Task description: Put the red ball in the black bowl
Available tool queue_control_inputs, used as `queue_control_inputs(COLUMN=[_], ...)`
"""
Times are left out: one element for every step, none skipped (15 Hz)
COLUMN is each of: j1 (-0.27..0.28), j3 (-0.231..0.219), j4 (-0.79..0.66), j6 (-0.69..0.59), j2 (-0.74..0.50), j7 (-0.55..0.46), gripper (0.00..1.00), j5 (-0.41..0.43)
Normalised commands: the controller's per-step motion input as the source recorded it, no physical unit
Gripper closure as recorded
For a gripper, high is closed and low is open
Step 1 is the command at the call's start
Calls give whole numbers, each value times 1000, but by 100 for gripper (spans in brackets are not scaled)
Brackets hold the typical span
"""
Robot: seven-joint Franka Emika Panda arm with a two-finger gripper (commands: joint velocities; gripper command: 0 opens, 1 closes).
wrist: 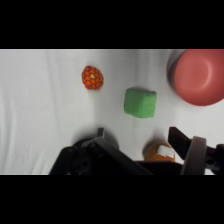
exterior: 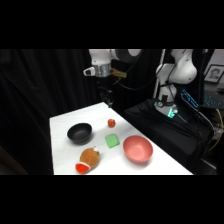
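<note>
On the white counter (exterior: 65, 122), as seen in the side view, five things can be counted: one red ball (exterior: 111, 122), one black bowl (exterior: 80, 133), one pink-red bowl (exterior: 137, 148), one green block (exterior: 112, 141) and one brown plush toy (exterior: 90, 157) with a red piece joined at its lower left. The red ball is seen near the far edge, apart from the black bowl, which sits to its left and nearer the camera; the green block lies between the black bowl and the pink-red bowl. The hand (exterior: 106, 98) is held above the far edge of the counter, clear of every object, and how far its fingers are spread cannot be told from here. In the wrist view, one red ball (wrist: 92, 77) is shown on bare counter (wrist: 35, 100) at upper left, one green block (wrist: 140, 102) near the middle, and one pink-red bowl (wrist: 200, 76) at upper right, cut by the edge. Part of the plush toy (wrist: 160, 151) is glimpsed behind the black linkage. The hand (wrist: 145, 137) is seen with its fingers set wide apart and nothing held between them.
</note>
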Motion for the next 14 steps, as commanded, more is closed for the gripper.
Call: queue_control_inputs(j1=[-78,-83,-85,-89,-95,-97,-97,-102,-100,-98,-87,-78,-66,-58], j3=[-66,-71,-72,-77,-85,-93,-92,-97,-91,-86,-75,-60,-44,-31], j4=[-375,-390,-388,-380,-368,-341,-284,-235,-198,-159,-132,-100,-74,-55], j6=[324,350,364,374,394,391,388,386,372,351,335,309,304,289], j2=[-272,-272,-266,-252,-225,-185,-106,-15,31,86,104,121,143,151], j7=[-163,-173,-177,-186,-197,-232,-236,-241,-223,-225,-245,-225,-230,-250], gripper=[0,0,0,0,0,0,0,0,0,0,0,0,0,0], j5=[-40,-39,-31,-16,-5,22,38,59,58,74,99,111,150,197])
